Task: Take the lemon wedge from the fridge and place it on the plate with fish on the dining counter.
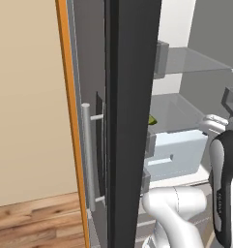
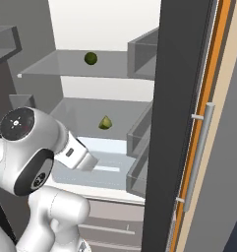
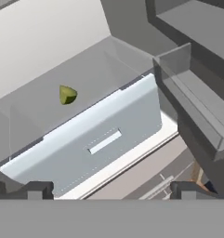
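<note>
The fridge (image 2: 105, 19) stands open, white inside. The lemon wedge (image 2: 105, 123), tiny and yellow-green, lies on the lower glass shelf, just behind the pale drawer (image 2: 110, 165). From the left base view a sliver of the lemon wedge (image 1: 152, 119) peeks past the black door edge (image 1: 132, 121). In the hand view the lemon wedge (image 3: 67, 95) sits up and left of my gripper (image 3: 111, 189), well apart from it. The fingertips (image 3: 35, 189) stand wide open with nothing between them, above the drawer (image 3: 95, 139). The plate with fish and the dining counter are out of view.
A dark green round item (image 2: 91, 58) rests on the upper glass shelf (image 2: 56, 66). Grey door bins (image 3: 197, 93) jut in on the right, close to the hand. The door's silver handle (image 1: 87, 155) and an orange panel edge (image 1: 69, 97) flank the opening.
</note>
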Robot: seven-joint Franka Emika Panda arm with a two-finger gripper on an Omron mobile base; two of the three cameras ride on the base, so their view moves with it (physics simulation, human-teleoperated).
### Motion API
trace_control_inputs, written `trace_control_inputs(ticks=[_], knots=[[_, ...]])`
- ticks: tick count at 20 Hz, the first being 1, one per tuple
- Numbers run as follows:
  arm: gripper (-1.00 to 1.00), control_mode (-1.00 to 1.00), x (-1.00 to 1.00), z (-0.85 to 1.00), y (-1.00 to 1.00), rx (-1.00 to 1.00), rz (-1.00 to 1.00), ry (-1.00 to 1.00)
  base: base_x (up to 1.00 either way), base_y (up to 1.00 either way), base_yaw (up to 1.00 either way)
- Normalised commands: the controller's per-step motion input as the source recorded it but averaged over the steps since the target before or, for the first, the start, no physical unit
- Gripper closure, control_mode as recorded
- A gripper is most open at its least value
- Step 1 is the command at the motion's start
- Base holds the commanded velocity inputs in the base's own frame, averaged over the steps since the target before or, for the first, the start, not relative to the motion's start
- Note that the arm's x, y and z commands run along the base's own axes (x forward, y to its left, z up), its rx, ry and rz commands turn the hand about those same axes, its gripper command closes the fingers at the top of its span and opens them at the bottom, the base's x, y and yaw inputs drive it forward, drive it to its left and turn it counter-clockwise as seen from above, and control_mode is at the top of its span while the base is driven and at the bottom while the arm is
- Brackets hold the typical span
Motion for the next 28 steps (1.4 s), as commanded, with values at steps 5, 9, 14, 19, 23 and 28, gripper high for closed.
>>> trace_control_inputs(ticks=[5,9,14,19,23,28], knots=[[-1.00,-1.00,0.65,0.00,0.00,-0.03,0.12,0.04,0.00,0.00,0.00],[-1.00,-1.00,0.79,0.00,0.00,-0.17,0.04,-0.03,0.00,0.00,0.00],[-1.00,-1.00,0.59,-0.05,0.00,-0.19,0.11,-0.05,0.00,0.00,0.00],[-1.00,-1.00,0.82,-0.10,-0.10,-0.08,0.08,0.00,0.00,0.00,0.00],[-1.00,-1.00,0.81,-0.20,-0.05,0.00,0.08,0.06,0.00,0.00,0.00],[-1.00,-1.00,0.94,-0.28,0.17,0.00,0.09,0.14,0.00,0.00,0.00]])
